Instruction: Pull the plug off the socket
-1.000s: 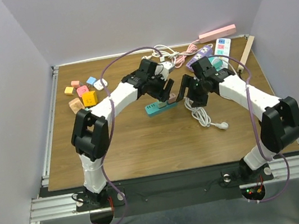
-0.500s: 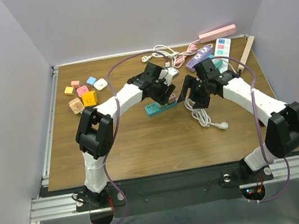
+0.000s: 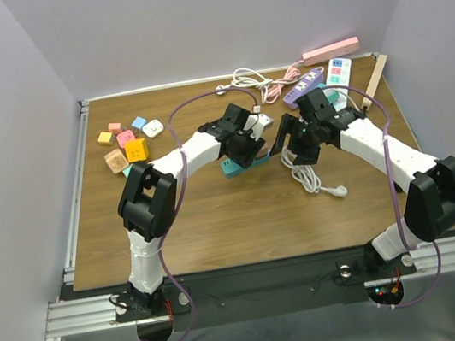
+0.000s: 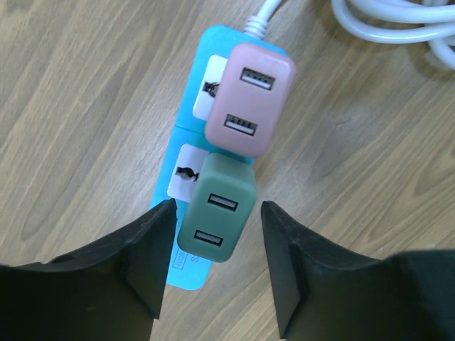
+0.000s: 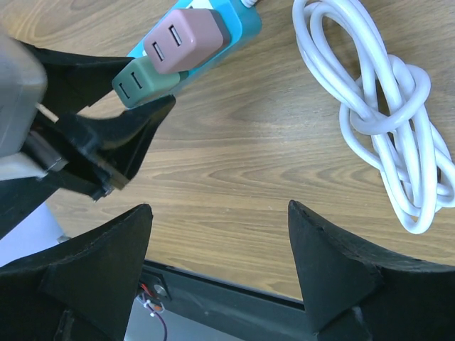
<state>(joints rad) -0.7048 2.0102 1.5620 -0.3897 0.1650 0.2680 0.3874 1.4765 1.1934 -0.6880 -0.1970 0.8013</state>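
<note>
1. step in hand: approach for the grasp. the left gripper (image 4: 217,209) hangs over the green plug (image 4: 215,231), jaws released, one finger on each side and neither yet touching it.
2. location: the green plug sits in a socket of the blue power strip (image 4: 186,124), just beside the pink plug (image 4: 249,99). the strip lies flat on the surface (image 4: 78,106).
3. next move, as judged: lower, clench on the green plug's sides, then pull straight away from the strip face. the strip may lift with it.
4. the right gripper (image 5: 219,213) has released jaws and holds nothing. it hovers near the strip and the coiled white cable (image 5: 384,128), placed to pin the strip.
5. holders: the strip carries the two plugs.
</note>
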